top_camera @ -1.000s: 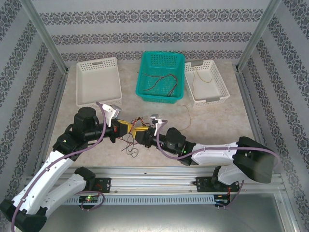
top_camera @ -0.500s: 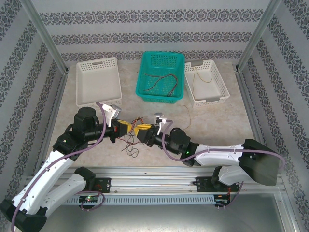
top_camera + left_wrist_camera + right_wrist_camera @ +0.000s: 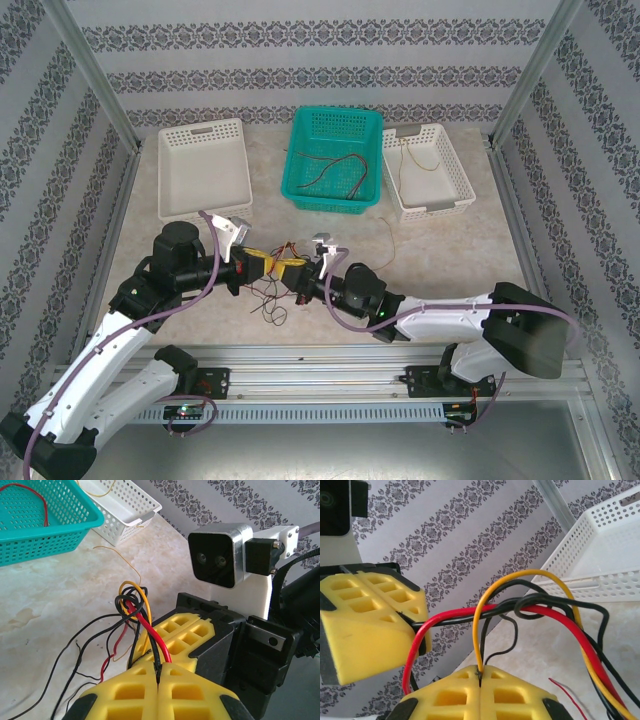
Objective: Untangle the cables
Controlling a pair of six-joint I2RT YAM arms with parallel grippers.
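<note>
The left gripper (image 3: 157, 669) is closed tight on a black strand of the cables (image 3: 131, 599). The right gripper (image 3: 481, 674) is closed on the yellow strand; a thin black one seems to enter the same seam, but I cannot be sure of it. The two grippers face each other, almost touching, above the table (image 3: 440, 260) near its front edge. The knot (image 3: 540, 602) is lifted between them, while loose ends hang down to the surface. I judge that each gripper takes different strands so that a pull apart draws them out of the knot and does not tighten it. Other cables lie in the teal basket (image 3: 330, 202) and in the white basket (image 3: 435, 208) beside it, well apart from the knot
</note>
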